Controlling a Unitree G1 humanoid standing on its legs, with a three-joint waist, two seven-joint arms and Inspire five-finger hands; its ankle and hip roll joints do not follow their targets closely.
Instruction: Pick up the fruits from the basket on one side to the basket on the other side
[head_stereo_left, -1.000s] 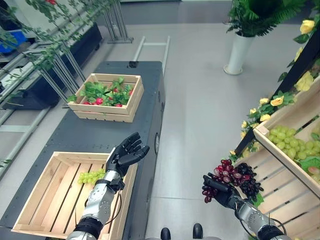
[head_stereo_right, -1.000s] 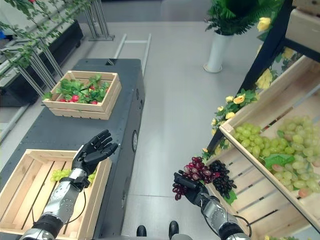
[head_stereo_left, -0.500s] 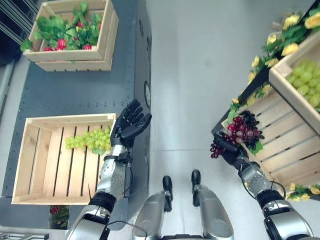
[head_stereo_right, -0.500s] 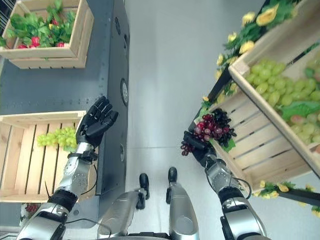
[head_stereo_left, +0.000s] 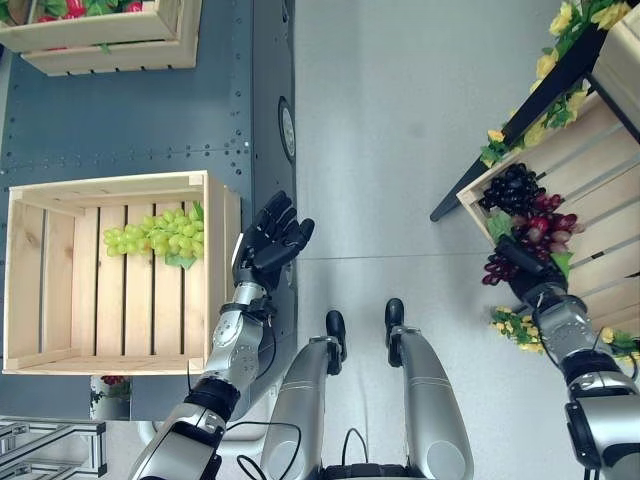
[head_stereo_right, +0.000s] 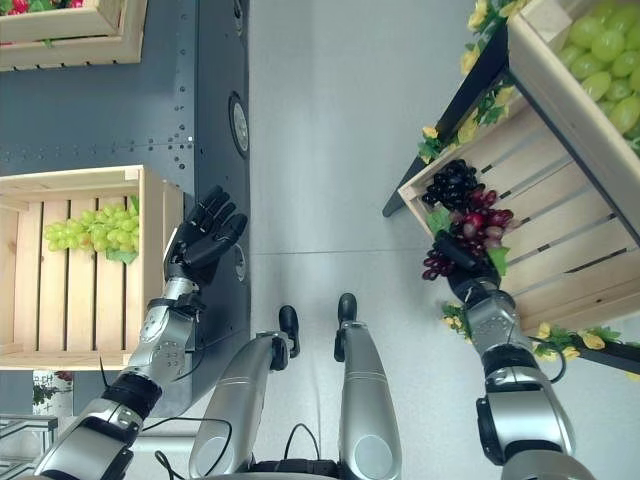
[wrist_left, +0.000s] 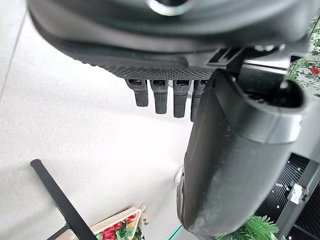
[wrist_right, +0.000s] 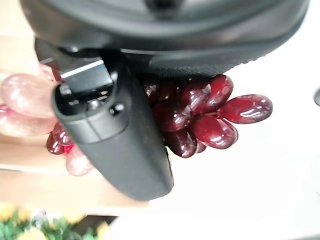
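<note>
The robot's left hand (head_stereo_left: 268, 244) hovers with fingers straight and spread, holding nothing, just off the right edge of a dark metal table (head_stereo_left: 130, 130) and beside the right wall of a pale wooden crate (head_stereo_left: 107, 270). Across the grey floor (head_stereo_left: 380, 130), the right hand (head_stereo_left: 522, 268) is closed around a bunch of red grapes (head_stereo_left: 532, 238), its thumb curled over the fruit, as the right wrist view (wrist_right: 200, 120) makes plain; part of the bunch hangs clear of the hand toward the floor. The hand and its load sit at the front lip of a slatted wooden shelf crate (head_stereo_right: 560, 240) on the robot's right.

Inside the near crate on the table, a bunch of green grapes (head_stereo_left: 155, 236) with a leaf lies on the slats toward the far right corner. Just beyond the red bunch, a cluster of black grapes (head_stereo_left: 513, 187) rests on the shelf crate's near corner, with a green leaf between the two. Yellow artificial flowers (head_stereo_left: 515, 325) trim the shelf below the right hand, and more line the dark shelf frame farther back.

Higher on the shelving, a second crate (head_stereo_right: 560, 90) holds green grapes (head_stereo_right: 605, 40). At the far end of the table stands another wooden crate (head_stereo_left: 110, 40) with green leaves and red fruit showing over its rim.
</note>
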